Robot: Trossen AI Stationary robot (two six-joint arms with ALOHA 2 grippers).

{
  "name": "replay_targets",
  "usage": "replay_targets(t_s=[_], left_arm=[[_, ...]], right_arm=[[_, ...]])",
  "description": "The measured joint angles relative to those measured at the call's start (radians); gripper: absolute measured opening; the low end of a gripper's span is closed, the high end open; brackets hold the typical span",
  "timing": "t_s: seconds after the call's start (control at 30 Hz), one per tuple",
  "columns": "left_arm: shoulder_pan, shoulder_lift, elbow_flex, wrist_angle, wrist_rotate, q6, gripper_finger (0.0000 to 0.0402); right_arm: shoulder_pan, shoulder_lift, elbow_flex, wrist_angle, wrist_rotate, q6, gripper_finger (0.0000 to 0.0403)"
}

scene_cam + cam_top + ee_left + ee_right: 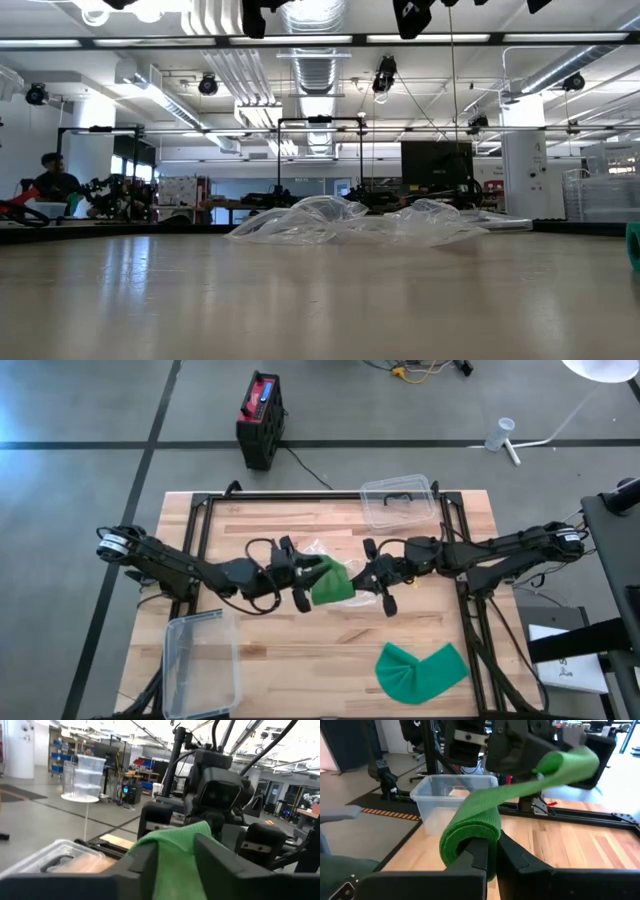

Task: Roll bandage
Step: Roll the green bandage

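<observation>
Midair, right tool [490,851] pinches green bandage [330,582] shut; left tool [300,582] part-open around its far end

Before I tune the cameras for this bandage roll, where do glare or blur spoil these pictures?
Low view: ceiling lights glare off the table; plastic wrap sharp. Left wrist view: its own fingers and the green bandage blurred, bright ceiling washed out. Right wrist view: the bandage's far end smeared. High view: even light.
</observation>
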Motion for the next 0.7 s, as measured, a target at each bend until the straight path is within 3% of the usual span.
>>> replay_targets(t_s=[0.2,0.37,0.5,0.7], left_arm=[[0.000,0.000,0.000,-0.082,0.001,-0.051,0.0223],[-0.008,-0.036,0.000,-0.149,0.005,-0.019,0.0279],[-0.013,-0.102,0.000,-0.247,0.009,0.030,0.0298],[-0.041,-0.204,-0.038,-0.343,0.009,0.108,0.0292]], right_arm=[[0.001,0.000,0.015,0.001,-0.003,0.008,0.0004],[0.001,0.000,0.015,-0.003,-0.004,0.023,0.0004],[0.001,-0.011,0.015,-0.022,0.000,0.027,0.0004],[0.000,-0.067,0.016,-0.020,0.002,0.033,0.0004]])
